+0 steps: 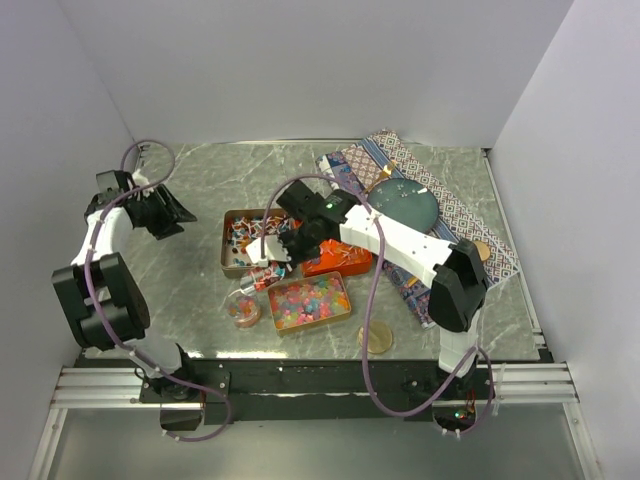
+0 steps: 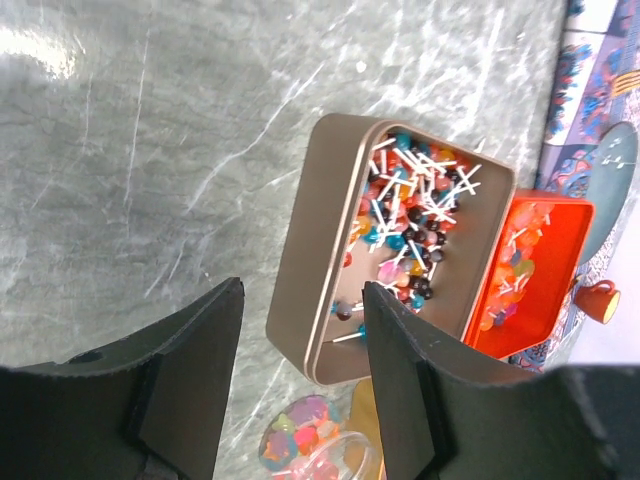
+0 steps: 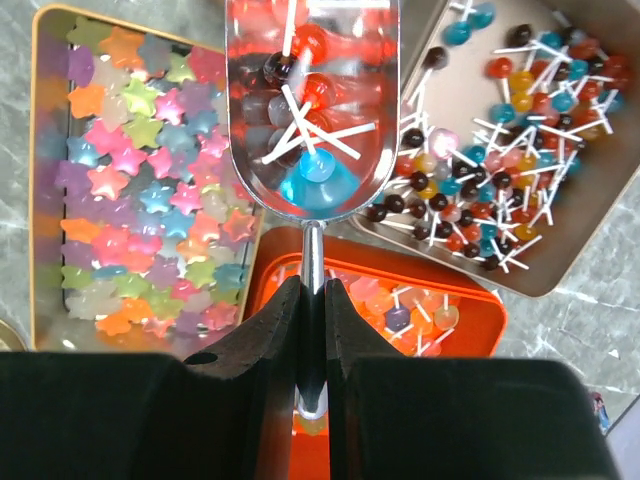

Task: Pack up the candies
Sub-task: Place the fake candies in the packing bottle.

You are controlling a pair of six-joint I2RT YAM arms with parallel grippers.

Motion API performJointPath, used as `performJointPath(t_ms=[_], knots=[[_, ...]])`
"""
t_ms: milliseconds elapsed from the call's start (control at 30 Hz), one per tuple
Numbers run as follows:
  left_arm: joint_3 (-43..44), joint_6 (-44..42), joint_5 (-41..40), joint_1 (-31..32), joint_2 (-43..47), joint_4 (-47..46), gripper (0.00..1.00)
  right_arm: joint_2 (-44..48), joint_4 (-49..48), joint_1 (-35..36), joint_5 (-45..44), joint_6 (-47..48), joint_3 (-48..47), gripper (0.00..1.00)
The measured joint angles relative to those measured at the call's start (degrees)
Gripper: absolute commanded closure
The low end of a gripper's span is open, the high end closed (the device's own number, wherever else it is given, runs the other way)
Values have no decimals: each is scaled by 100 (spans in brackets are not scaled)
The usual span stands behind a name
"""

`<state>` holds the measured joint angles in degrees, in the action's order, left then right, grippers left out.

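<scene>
My right gripper [image 3: 313,292] is shut on the thin handle of a metal scoop [image 3: 310,110], seen too from above [image 1: 262,250]. The scoop holds several small lollipop candies, red, dark and blue. It hangs over the gap between a gold tin of star-shaped jelly candies [image 3: 140,180] and a gold tin of loose lollipops [image 3: 520,150]. An orange tin of lollipops [image 3: 430,300] lies under the fingers. My left gripper [image 1: 178,212] stands open and holds nothing, left of the lollipop tin [image 2: 310,260] and apart from it.
A small clear round jar with jelly candies [image 1: 243,308] stands left of the star tin [image 1: 308,300]. A round gold lid [image 1: 377,337] lies near the front edge. A dark round plate [image 1: 405,203] rests on a patterned cloth [image 1: 470,225] at the back right.
</scene>
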<state>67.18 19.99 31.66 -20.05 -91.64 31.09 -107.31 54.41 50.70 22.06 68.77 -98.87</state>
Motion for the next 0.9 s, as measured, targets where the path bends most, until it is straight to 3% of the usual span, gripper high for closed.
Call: performJointPath(t_ms=[333,900], knots=[[-361,142,87,-81,723,-166,42,4,44,592,-837,144,280,100],[-608,245,350,-195,1200,-221,41,-302,479,1193,-2240,334,-470,100]])
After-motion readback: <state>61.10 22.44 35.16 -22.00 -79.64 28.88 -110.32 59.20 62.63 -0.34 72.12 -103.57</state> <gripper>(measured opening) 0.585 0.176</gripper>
